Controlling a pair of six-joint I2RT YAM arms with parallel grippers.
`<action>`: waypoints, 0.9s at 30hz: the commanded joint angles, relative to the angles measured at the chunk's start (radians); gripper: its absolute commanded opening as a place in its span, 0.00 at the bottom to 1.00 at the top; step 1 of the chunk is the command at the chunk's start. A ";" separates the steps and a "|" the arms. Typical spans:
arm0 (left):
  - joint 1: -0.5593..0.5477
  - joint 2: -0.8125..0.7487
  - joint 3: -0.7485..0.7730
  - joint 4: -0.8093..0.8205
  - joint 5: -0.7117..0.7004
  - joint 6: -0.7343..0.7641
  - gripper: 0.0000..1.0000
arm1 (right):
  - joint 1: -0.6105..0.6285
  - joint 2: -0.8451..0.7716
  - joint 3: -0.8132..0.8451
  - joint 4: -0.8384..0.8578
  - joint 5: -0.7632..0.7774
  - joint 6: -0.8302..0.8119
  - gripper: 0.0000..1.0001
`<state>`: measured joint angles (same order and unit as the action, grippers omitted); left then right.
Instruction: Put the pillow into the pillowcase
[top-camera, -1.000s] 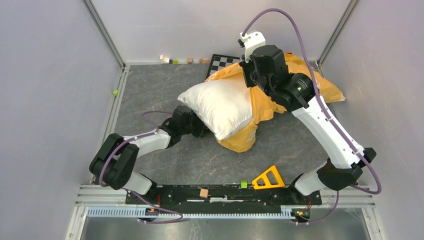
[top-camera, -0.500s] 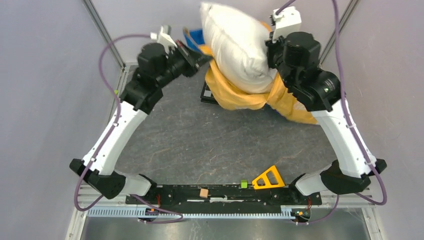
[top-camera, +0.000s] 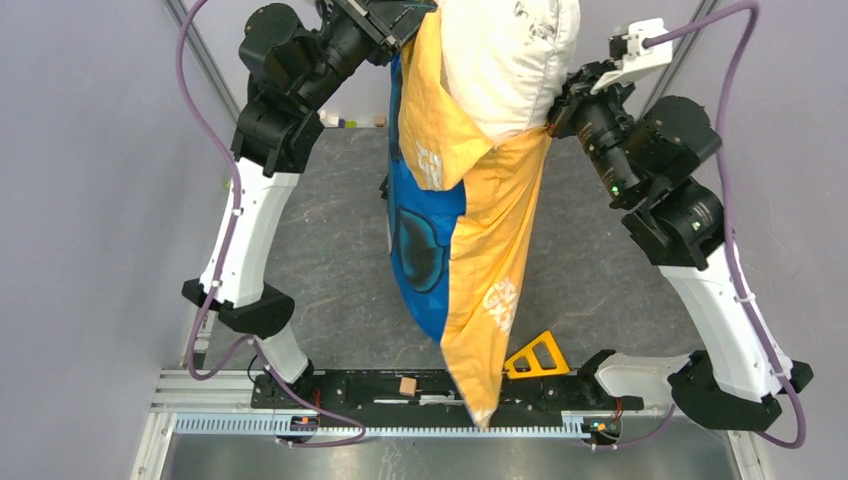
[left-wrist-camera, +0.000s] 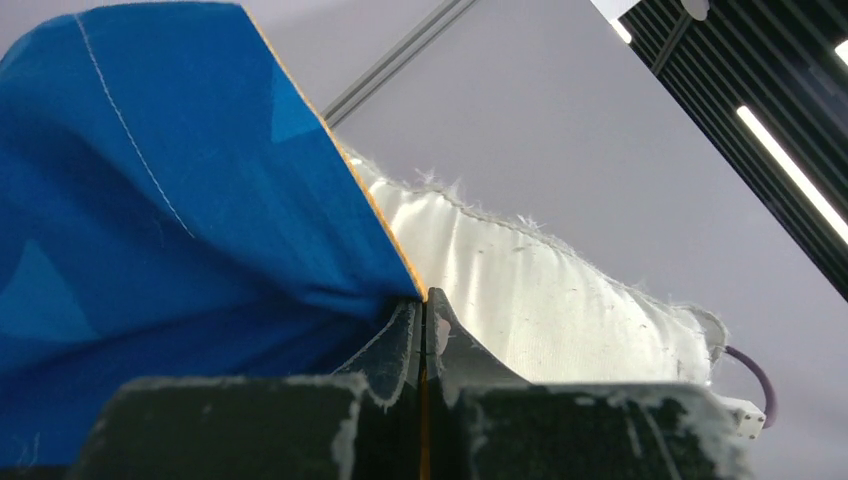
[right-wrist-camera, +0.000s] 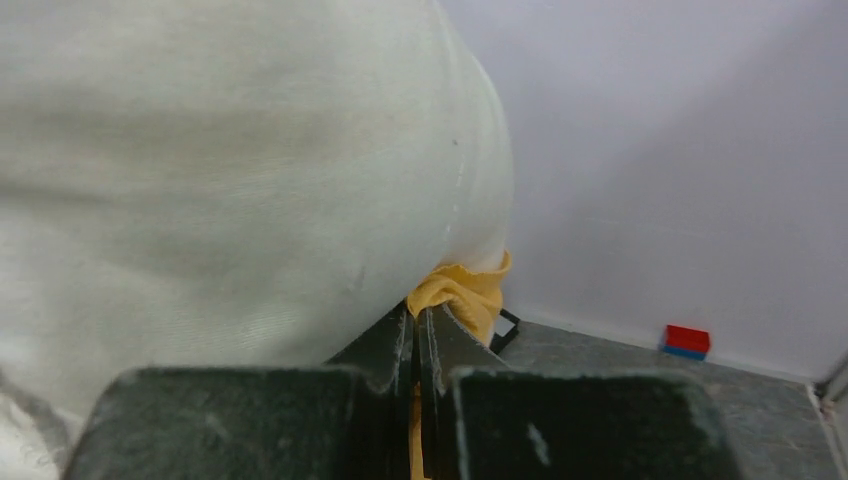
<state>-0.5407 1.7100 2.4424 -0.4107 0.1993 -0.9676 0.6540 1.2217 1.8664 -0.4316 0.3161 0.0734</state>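
The off-white pillow (top-camera: 510, 60) sticks out of the top of the orange-yellow pillowcase (top-camera: 495, 230), which hangs long and limp toward the near rail, its blue printed side (top-camera: 425, 250) facing left. My left gripper (top-camera: 420, 12) is raised high at the top and shut on the pillowcase's opening edge. My right gripper (top-camera: 550, 125) is shut on the opposite edge. In the left wrist view the gripper (left-wrist-camera: 422, 310) pinches the orange-edged blue fabric (left-wrist-camera: 170, 200) beside the pillow (left-wrist-camera: 540, 300). In the right wrist view the gripper (right-wrist-camera: 418, 320) pinches bunched orange fabric (right-wrist-camera: 465, 290) under the pillow (right-wrist-camera: 220, 180).
An orange triangular piece (top-camera: 537, 355), a green cube (top-camera: 488, 368) and a wooden cube (top-camera: 407, 385) sit by the near rail. Small blocks (top-camera: 345, 121) lie at the back wall. A red-and-blue block (right-wrist-camera: 686, 340) lies by the wall. Grey enclosure walls stand close on three sides.
Both arms have risen high, lifting the pillow and pillowcase off the table. The pillowcase now hangs straight down with the pillow's top sticking out above it.
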 joint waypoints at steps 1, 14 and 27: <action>-0.008 0.019 0.132 0.210 0.016 -0.139 0.03 | 0.006 0.043 -0.064 0.160 -0.147 0.093 0.00; -0.110 -0.157 -0.202 0.227 0.085 -0.149 0.03 | -0.057 0.158 0.268 0.132 0.158 -0.060 0.00; -0.012 -0.028 0.133 0.292 -0.124 -0.152 0.03 | -0.064 0.045 -0.006 0.167 0.010 -0.017 0.00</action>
<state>-0.5434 1.6497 2.4767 -0.4305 0.0898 -1.0241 0.5869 1.2366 1.8145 -0.2939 0.3557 0.0731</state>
